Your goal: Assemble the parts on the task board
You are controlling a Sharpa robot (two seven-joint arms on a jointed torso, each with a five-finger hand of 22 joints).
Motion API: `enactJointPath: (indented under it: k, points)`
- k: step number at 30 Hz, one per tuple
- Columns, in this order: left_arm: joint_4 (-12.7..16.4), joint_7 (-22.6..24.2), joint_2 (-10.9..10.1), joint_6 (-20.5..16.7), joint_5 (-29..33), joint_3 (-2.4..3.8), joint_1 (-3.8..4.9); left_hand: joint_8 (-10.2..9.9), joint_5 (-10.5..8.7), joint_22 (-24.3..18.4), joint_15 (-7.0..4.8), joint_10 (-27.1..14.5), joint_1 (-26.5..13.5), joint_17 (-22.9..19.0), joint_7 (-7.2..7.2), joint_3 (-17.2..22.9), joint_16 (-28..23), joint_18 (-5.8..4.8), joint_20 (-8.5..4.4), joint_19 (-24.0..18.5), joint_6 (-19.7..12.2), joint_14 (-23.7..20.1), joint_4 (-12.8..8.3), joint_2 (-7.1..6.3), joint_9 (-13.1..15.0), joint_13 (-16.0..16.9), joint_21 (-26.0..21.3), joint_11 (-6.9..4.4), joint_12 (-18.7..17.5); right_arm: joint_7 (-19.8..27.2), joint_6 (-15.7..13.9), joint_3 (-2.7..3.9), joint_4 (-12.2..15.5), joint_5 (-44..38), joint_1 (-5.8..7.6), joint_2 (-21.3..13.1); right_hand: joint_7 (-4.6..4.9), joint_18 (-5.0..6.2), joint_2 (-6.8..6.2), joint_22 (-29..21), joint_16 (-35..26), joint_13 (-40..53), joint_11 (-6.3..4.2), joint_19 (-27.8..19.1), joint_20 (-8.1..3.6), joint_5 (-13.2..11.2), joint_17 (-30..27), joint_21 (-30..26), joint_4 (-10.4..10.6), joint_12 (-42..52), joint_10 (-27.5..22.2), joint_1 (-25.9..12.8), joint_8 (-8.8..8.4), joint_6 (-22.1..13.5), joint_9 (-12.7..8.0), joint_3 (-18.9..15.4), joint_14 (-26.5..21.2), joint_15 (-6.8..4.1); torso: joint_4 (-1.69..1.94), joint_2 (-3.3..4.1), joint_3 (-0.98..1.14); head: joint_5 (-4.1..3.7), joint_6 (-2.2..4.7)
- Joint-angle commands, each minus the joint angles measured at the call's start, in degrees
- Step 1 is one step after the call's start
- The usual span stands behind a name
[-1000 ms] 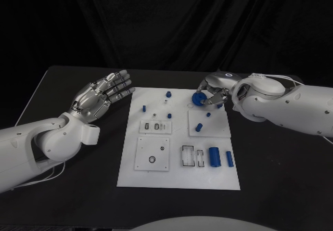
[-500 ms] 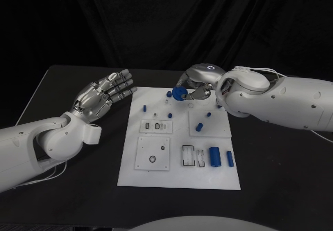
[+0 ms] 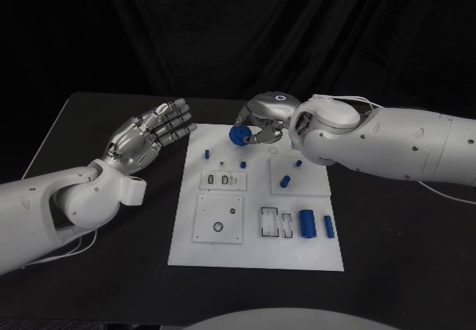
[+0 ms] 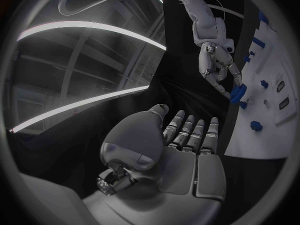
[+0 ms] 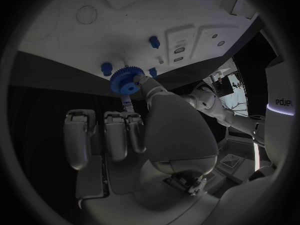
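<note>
Blue gear pinched in your right hand, above the far end of the board.

Silver fingertips of your right hand pinch the blue gear by its toothed rim, and the other fingers lie folded flat beside it in the right wrist view. The gear hangs over the far edge of the white board, close to the small blue pegs standing there. Your left hand is spread, turned on its side, holding nothing, just off the board's left edge. Judging from this, the grip looks thin: a pinch on the rim could let the gear tilt or slip as you lower it, so its hole may miss the post. Your hand also covers the target from above, so you could knock a neighbouring peg.
</note>
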Motion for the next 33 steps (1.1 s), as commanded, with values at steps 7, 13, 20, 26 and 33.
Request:
enactJointPath:
  k: [7, 13, 20, 26, 33]
  points:
    - [-0.14, 7.98, 0.39, 1.11, -0.03, 0.03, 0.0, 0.17, 0.38, 0.09, 0.25, 0.41, -0.21, 0.05, 0.92, 0.28, 0.23, -0.37, -0.07, 0.46, 0.31, 0.04, 0.01, -0.35, 0.04, 0.07, 0.32, 0.12, 0.26, -3.14, 3.26, 0.06, -1.55, -1.45, -0.67, 1.54, -0.53, -0.97, -0.08, 12.78, 0.14, 15.1, 0.09, 4.07, -0.14, -0.45, 15.09, 0.07, 0.0, 0.15, 6.17, -0.5, 8.78, -0.27, 12.97, 0.6, 6.12, 0.12, -0.21, 0.01, 0.08, 0.03, -0.19]
    - [-0.27, 7.83, 0.55, 1.25, -0.03, 0.03, -0.01, 0.17, 0.38, 0.09, 0.25, 0.41, -0.21, 0.05, 0.92, 0.28, 0.23, -0.37, -0.07, 0.46, 0.31, 0.04, 0.01, -0.35, 0.04, 0.07, 0.32, 0.12, 0.26, -3.29, 3.79, 0.08, -2.42, -1.52, -1.03, 2.32, -0.4, -0.96, -0.07, 12.76, 0.14, 15.1, 0.2, 4.04, -0.07, -0.61, 15.09, 0.05, -0.07, 0.15, 6.17, -0.49, 8.59, -0.58, 13.0, 0.76, 6.12, 0.2, -0.27, -0.02, 0.11, 0.06, -0.23]
    - [-0.37, 7.67, 0.63, 1.36, -0.03, 0.03, -0.01, 0.15, 0.38, 0.09, 0.26, 0.38, -0.27, 0.04, 0.96, 0.36, 0.22, -0.39, -0.07, 0.47, 0.23, 0.01, -0.03, -0.38, 0.03, 0.06, 0.33, 0.11, 0.25, -3.23, 4.72, 0.09, -3.18, -1.54, -1.3, 2.89, 0.11, -0.95, -0.12, 12.75, 0.14, 15.1, 0.64, 4.03, 0.22, -0.83, 15.09, 0.02, -0.08, 0.15, 6.17, -0.73, 7.59, -1.79, 12.74, 1.21, 6.12, 0.56, -0.29, -0.01, 0.11, -0.01, -0.37]
    - [-0.48, 7.56, 0.73, 1.48, -0.03, 0.03, -0.02, 0.14, 0.38, 0.1, 0.27, 0.36, -0.31, 0.04, 0.98, 0.4, 0.25, -0.4, -0.07, 0.49, 0.19, 0.01, -0.04, -0.39, 0.02, 0.06, 0.35, 0.12, 0.24, -2.95, 5.3, 0.09, -3.69, -1.54, -1.6, 3.39, 0.89, -0.94, -0.35, 12.75, 0.14, 15.1, 1.36, 4.01, 0.78, -1.32, 15.09, -0.02, -0.03, 0.15, 6.17, -1.13, 5.56, -3.36, 11.93, 2.0, 6.12, 1.19, -0.29, -0.02, 0.1, -0.05, -0.47]
    - [-0.79, 7.42, 0.85, 1.6, -0.03, 0.03, -0.03, 0.14, 0.38, 0.1, 0.27, 0.36, -0.31, 0.04, 0.98, 0.4, 0.25, -0.4, -0.07, 0.49, 0.19, 0.01, -0.04, -0.39, 0.02, 0.06, 0.35, 0.12, 0.24, -2.42, 5.65, 0.1, -4.0, -1.54, -1.95, 3.87, 0.96, -0.91, -0.39, 12.66, 0.14, 15.1, 1.43, 3.92, 0.98, -1.66, 15.09, -0.11, -0.09, 0.15, 6.17, -1.16, 4.76, -3.79, 11.59, 2.43, 6.12, 1.32, -0.29, -0.02, 0.1, -0.02, -0.69]
